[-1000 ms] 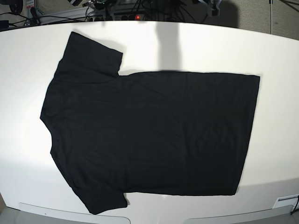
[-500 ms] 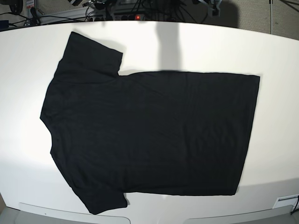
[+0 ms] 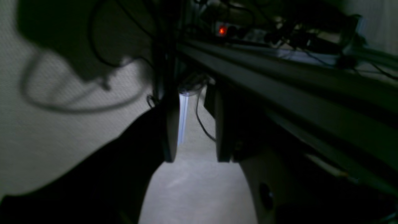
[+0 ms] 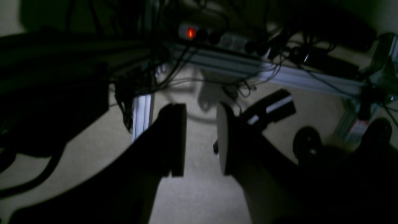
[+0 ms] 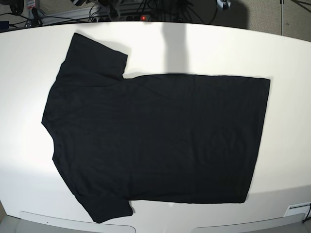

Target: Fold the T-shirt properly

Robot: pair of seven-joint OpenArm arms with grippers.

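The T-shirt [image 5: 155,141] lies flat and spread out on the white table [image 5: 218,48], plain black side up. Its collar points left and its hem [image 5: 260,141] is at the right. One sleeve [image 5: 97,53] reaches toward the far edge, the other [image 5: 104,206] toward the near edge. Parts of both grippers show at the top edge of the base view. In the left wrist view my left gripper [image 3: 196,130] is open over the floor with nothing between its fingers. My right gripper [image 4: 200,137] is likewise open and empty, off the table.
A power strip with a red light [image 5: 143,18] and tangled cables sit behind the table's far edge. The wrist views show the same strip [image 4: 190,32], a metal rail [image 4: 279,74] and beige floor. White panels [image 5: 73,221] line the near edge.
The T-shirt lies as before. Only the grippers at the top edge of the base view have shifted slightly.
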